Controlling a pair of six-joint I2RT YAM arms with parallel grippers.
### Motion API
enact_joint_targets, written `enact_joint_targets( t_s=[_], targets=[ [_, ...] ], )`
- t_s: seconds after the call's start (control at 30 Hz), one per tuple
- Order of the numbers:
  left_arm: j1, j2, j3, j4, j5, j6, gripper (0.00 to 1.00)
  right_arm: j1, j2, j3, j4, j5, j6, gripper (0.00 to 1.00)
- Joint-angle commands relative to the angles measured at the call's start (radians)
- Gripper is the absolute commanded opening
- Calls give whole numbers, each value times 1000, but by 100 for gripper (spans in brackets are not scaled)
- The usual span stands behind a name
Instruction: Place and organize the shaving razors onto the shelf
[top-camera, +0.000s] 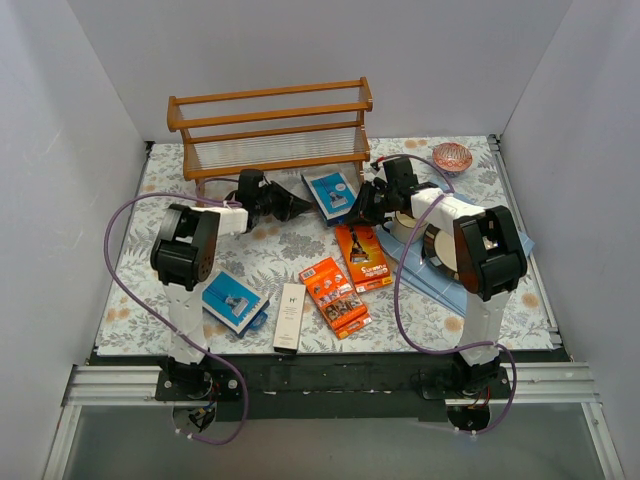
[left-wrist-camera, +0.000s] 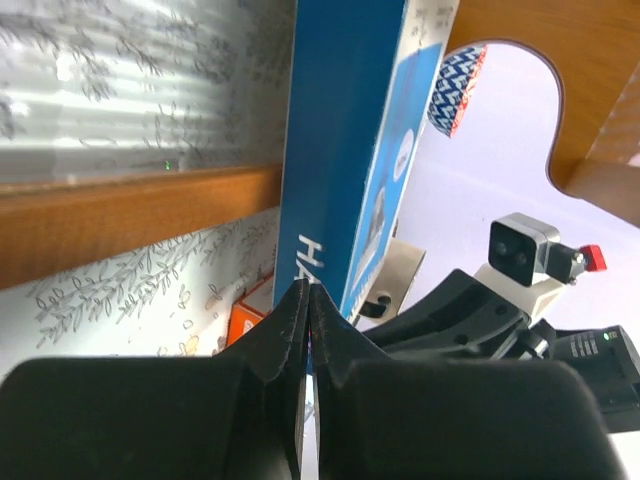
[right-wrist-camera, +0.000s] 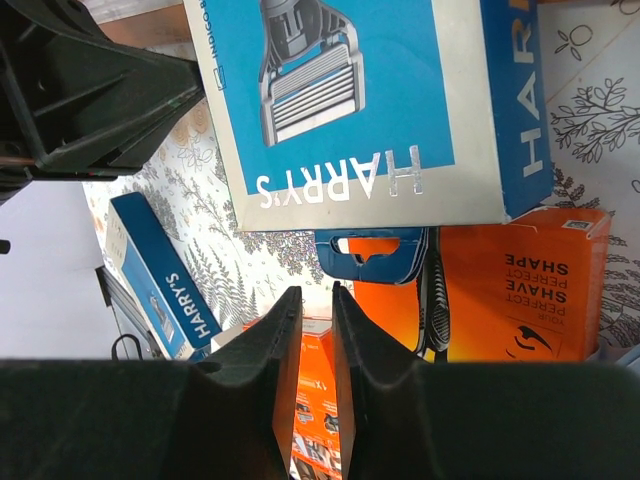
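Your left gripper (top-camera: 298, 207) has its fingers pressed together with nothing between them. The tips sit right at the edge of the far blue pack (top-camera: 330, 188), at that pack's 9 o'clock in the overhead view. Your right gripper (top-camera: 358, 207) is at the same pack's 3 o'clock. Its fingers stand a narrow slit apart and hold nothing, and its wrist view shows the pack's printed face just beyond the tips.

The far blue pack is on the table at 6 o'clock from the right half of the shelf (top-camera: 270, 125), close to the lower rail. You cannot tell from these views whether it leans on the rail. Both tiers of the shelf, at the table's 12 o'clock, carry no packs.

The far orange pack (top-camera: 362, 256) lies at 6 o'clock from the far blue pack. The near orange pack (top-camera: 336, 296) is just beside it toward 7 o'clock. The white box (top-camera: 289, 315) lies lengthwise at 9 o'clock from the near orange pack, and the near blue pack (top-camera: 232, 298) is further toward 9 o'clock, by your left arm's base.
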Motion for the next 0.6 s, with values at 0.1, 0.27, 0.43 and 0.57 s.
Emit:
enact_joint_targets(
  t_s=[0.1,0.27,0.43,0.57],
  targets=[
    [1,58,105,0,-52,3,0,3,10,39,26,-20,-12,25],
    [-17,124,183,38,-55,-18,0,1,13,38,28,-17,-18,24],
    [-30,170,211,75,-49,-44,0,3,35,61,29,-14,-22,24],
    [-34,195,228,86,-58,-45,0,1,55,93,32,-6,-32,24]
  ],
)
